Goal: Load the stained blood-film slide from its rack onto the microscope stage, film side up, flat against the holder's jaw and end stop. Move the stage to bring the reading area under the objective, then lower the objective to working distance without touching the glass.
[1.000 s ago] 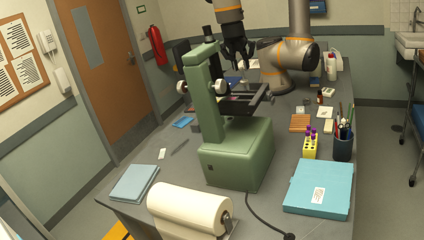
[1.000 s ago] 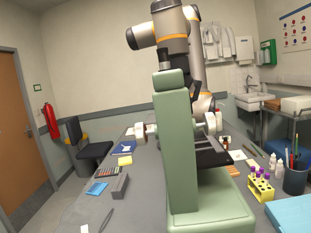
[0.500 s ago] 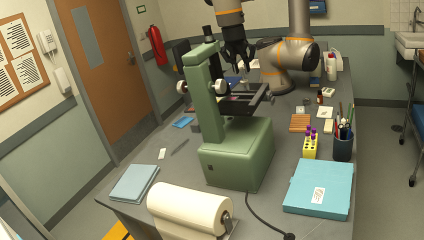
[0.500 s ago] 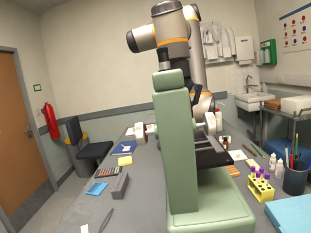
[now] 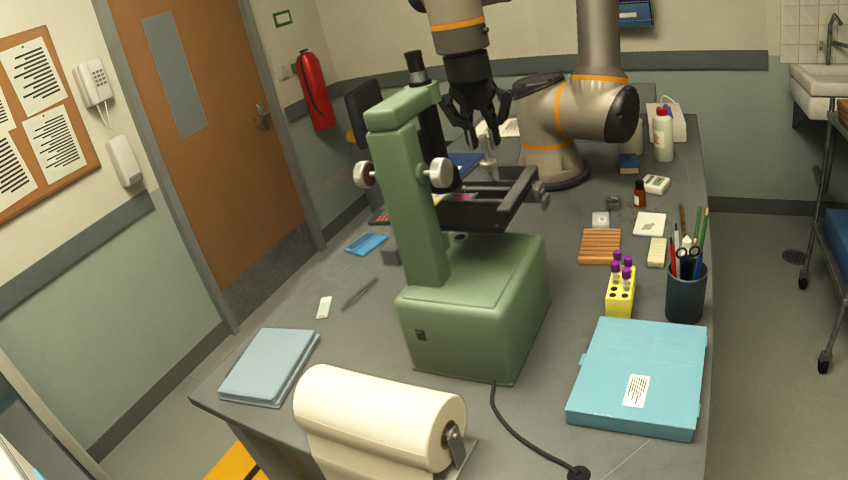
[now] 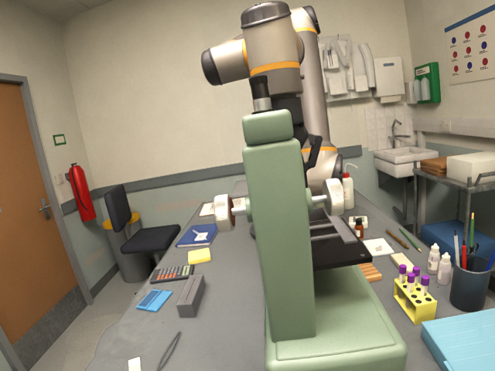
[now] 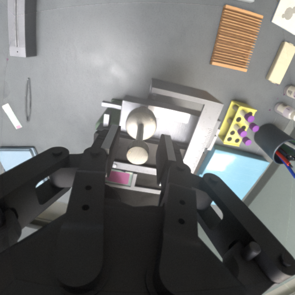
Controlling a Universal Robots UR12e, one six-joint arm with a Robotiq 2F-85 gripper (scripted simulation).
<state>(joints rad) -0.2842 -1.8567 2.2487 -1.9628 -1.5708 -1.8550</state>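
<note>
The silver stage control knobs (image 7: 141, 129) (image 5: 488, 157) stand upright at the far side of the microscope stage (image 5: 488, 199), and my gripper (image 7: 137, 148) (image 5: 481, 140) hangs open and empty just above them. The stained slide (image 7: 118, 177) (image 5: 463, 195) lies flat in the stage holder, its pink film end visible under the microscope arm. The green microscope (image 5: 452, 256) (image 6: 288, 239) stands mid-bench with focus knobs (image 5: 441, 172) on its column. The grey slide rack (image 6: 191, 295) (image 7: 22, 27) sits on the bench to the left. The objective is hidden behind the arm.
A yellow tube rack (image 5: 620, 290) and a dark pen cup (image 5: 686, 291) stand right of the microscope. A blue box (image 5: 640, 376), a wooden ribbed rack (image 5: 599, 245), a paper roll (image 5: 381, 419), tweezers (image 5: 359, 294) and a spare slide (image 5: 324, 307) also lie on the bench.
</note>
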